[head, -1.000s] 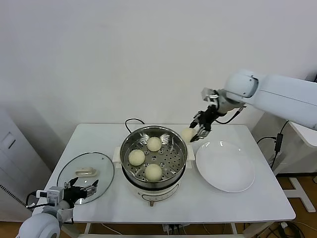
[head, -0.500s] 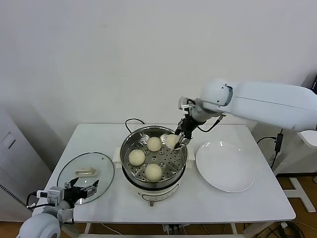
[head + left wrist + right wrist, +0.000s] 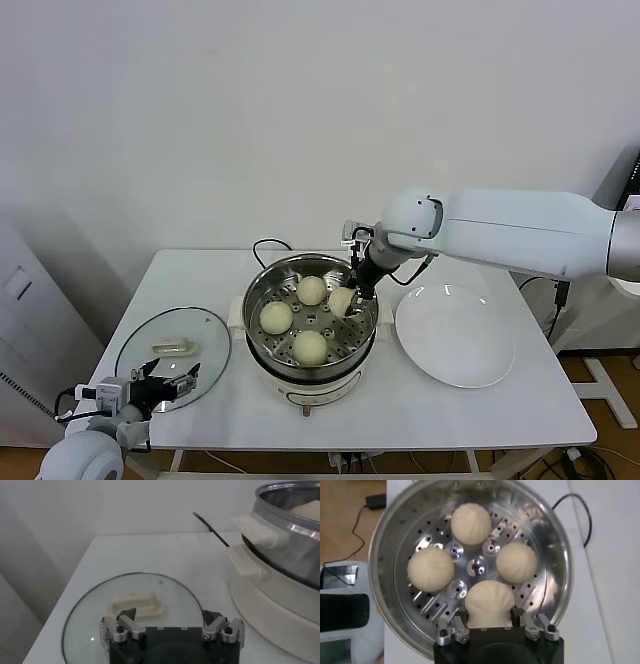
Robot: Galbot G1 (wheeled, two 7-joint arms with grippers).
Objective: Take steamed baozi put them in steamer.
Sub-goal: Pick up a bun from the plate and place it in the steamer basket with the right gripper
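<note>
The right pincer [image 3: 351,296] is lowered inside the steamer [image 3: 262,290] at its right rear, clenched around the fourth baozi [image 3: 341,300]. In the right wrist view that baozi [image 3: 489,603] is seen gripped between the two fingers [image 3: 453,628], low over the perforated tray [image 3: 476,568]; whether it is touching the tray cannot be told. Three other baozi are seated on the tray: one at the rear [image 3: 311,290], one at the left [image 3: 276,317], one at the front [image 3: 310,347]. The steamer is placed mid-desk [image 3: 200,275] on its white base [image 3: 320,390]. A white plate [image 3: 455,334] is set just right of the steamer. A glass lid [image 3: 172,355] with a cream handle [image 3: 175,347] is laid flat at the left of the desk. The left pincer [image 3: 167,382] is parked low at the desk's front-left edge, over the lid rim, fingers [image 3: 122,626] spread apart and grasping nothing.
</note>
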